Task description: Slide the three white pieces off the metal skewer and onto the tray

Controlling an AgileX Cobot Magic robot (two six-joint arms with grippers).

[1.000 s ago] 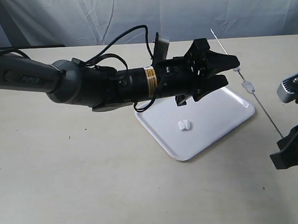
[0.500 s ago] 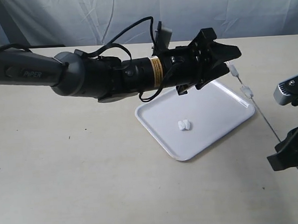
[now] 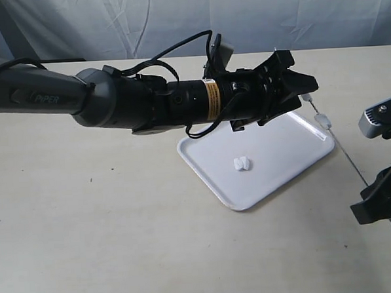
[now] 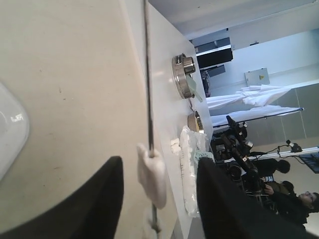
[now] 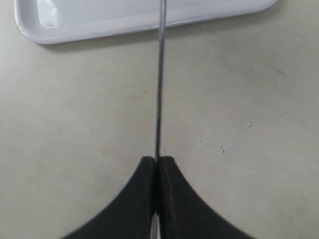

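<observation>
The left arm [image 3: 114,105] stretches nearly level across the worktop [image 3: 122,242] from the left side of the exterior view, passing over the far corner of the tray [image 3: 281,152], wrist rolled so its camera sits on top. Its left fingers [image 4: 99,199] stand wide apart on either side of the skewer [image 3: 343,153]. The left wrist view shows a white piece [image 4: 152,172] threaded on the rod between them, with a gap on each side, touching neither finger.

The skewer slants above the worktop just beside the tray's right edge, upper end at the left fingers, lower end toward the near right. The right fingers [image 5: 144,199] are pressed together on that lower end, the rod pinched between them and pointing toward the tray rim. The right arm shows only partly at the right edge of the exterior view.

A second piece [image 3: 323,120] sits on the rod a little below the left fingers, clear of them. A third piece [image 3: 241,163] lies on the tray, near its middle.
</observation>
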